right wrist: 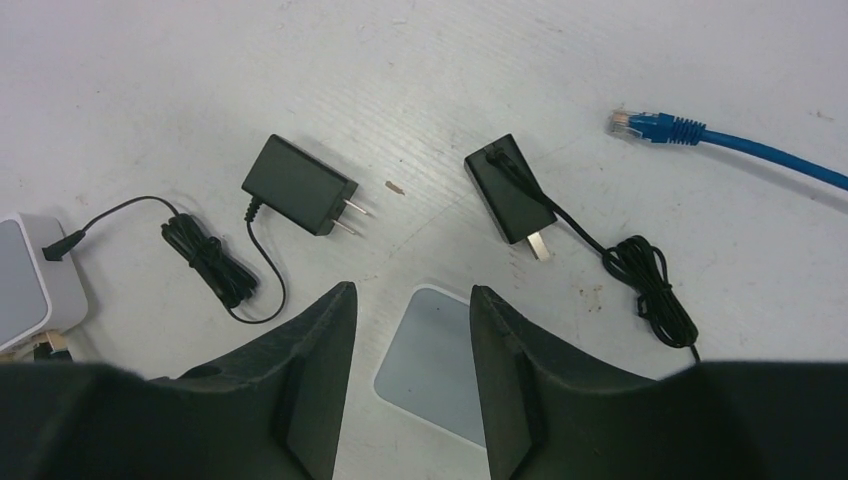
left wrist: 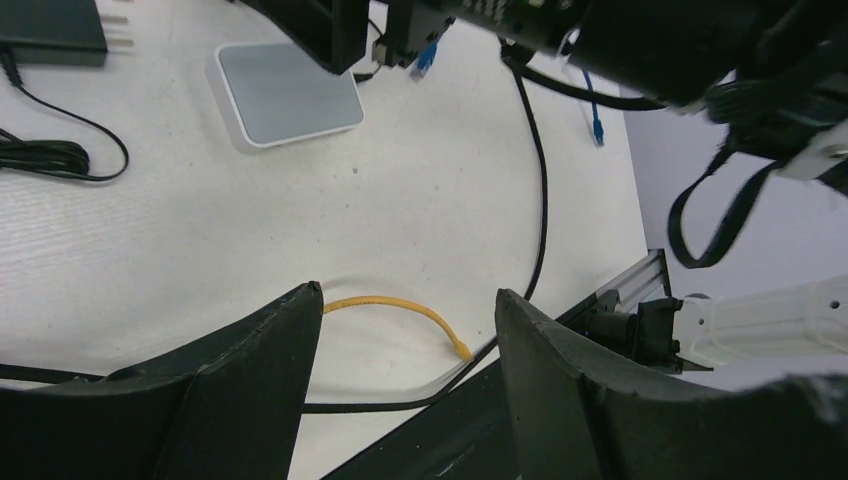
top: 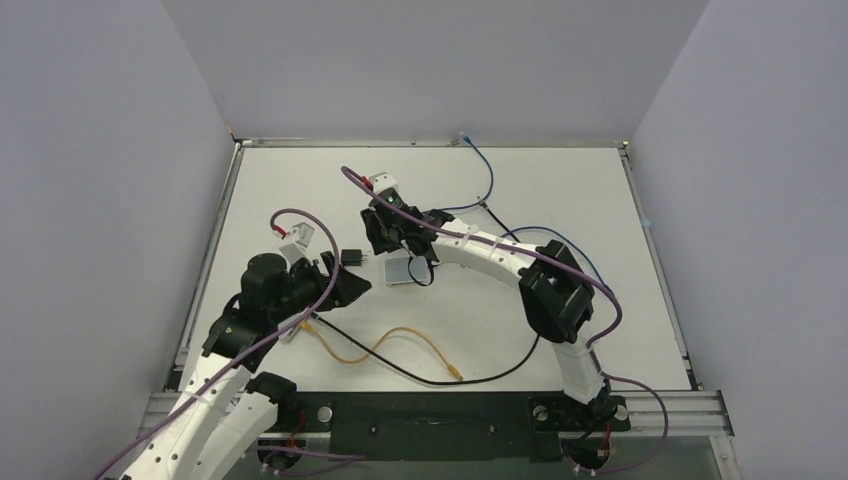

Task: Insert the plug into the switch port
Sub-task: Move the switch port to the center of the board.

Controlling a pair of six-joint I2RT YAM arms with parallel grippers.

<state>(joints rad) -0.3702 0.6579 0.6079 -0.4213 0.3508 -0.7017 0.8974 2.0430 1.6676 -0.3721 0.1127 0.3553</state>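
The small, flat white switch box with a pale grey face (right wrist: 432,365) lies just under the right gripper (right wrist: 412,292), whose parted fingers hold nothing.

We see two black power adapters on the white table (top: 600,200). One adapter (right wrist: 298,184) lies left of mid-table. The second adapter (right wrist: 508,187) lies apart from it. Each has bare prongs and a bundled black cord (right wrist: 210,262). A long black cable (top: 500,372) loops across the near side. Grey walls (top: 100,150) stand left, right and far.
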